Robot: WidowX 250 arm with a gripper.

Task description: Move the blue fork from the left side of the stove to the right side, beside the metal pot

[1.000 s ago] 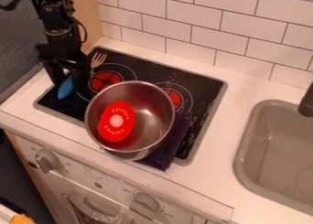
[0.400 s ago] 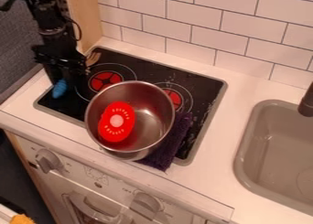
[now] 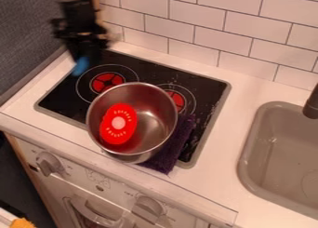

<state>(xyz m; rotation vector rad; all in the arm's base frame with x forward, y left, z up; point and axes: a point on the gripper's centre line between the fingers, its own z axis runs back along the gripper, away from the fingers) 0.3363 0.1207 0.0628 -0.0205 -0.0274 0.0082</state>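
Observation:
The gripper [image 3: 89,55] hangs over the stove's back left corner, blurred, shut on a fork [image 3: 80,66]. The fork's blue handle sticks out below it, and its tines are a pale blur to the gripper's right. Right of and nearer than the gripper, a steel pot [image 3: 155,134] stands on the stove, with a red oval piece [image 3: 118,124] with a pale centre lying inside at the left. A dark purple cloth [image 3: 177,150] lies beside and partly beneath the pot's right side.
The black stove top [image 3: 207,91] has red burner marks. A grey sink [image 3: 276,162] with a dark faucet [image 3: 312,103] is on the right. White tiles [image 3: 214,36] line the back. Knobs line the stove front, and an orange item [image 3: 22,223] sits at the bottom left corner.
The gripper went slightly left, then swung up and right towards the back wall, carrying the fork off the stove's left side. Pot, red piece and cloth stayed put.

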